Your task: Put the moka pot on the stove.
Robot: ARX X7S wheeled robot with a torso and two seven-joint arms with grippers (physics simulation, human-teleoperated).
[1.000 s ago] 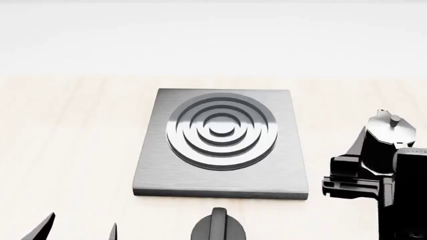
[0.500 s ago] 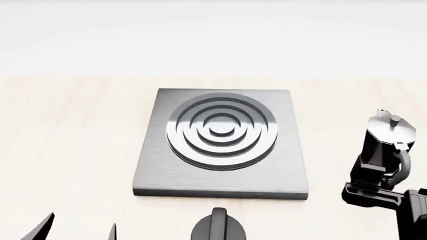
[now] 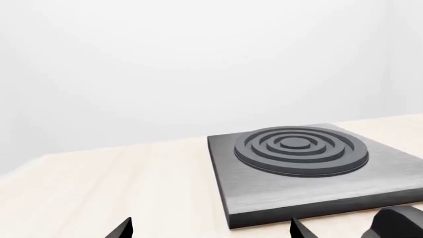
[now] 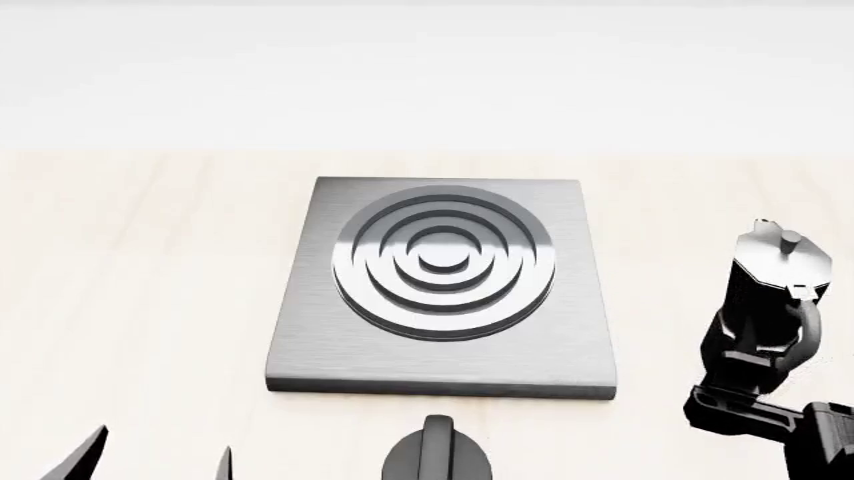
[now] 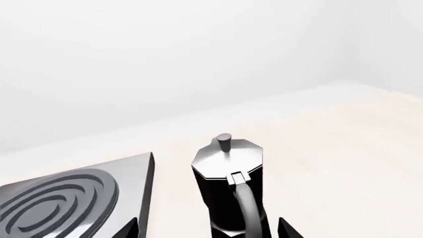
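The moka pot (image 4: 765,285) stands upright on the pale wood table, to the right of the stove (image 4: 441,285) and apart from it. It is black with a silvery lid and knob, its handle toward me. My right gripper (image 4: 754,385) sits low just in front of it, open. In the right wrist view the moka pot (image 5: 228,191) fills the space ahead between the two spread fingertips (image 5: 129,230), untouched, with the stove (image 5: 73,198) beside it. My left gripper (image 3: 210,232) is open and holds nothing, near the stove's (image 3: 310,163) front left corner.
A short black round knob (image 4: 437,455) with a ridge lies in front of the stove's near edge, also in the left wrist view as the knob (image 3: 396,225). My left gripper (image 4: 158,460) shows only its tips at the bottom. A white wall backs the table.
My right gripper has dropped lower and drawn back toward me, from beside the pot's body to just in front of its base. The pot, stove and left gripper have not moved.
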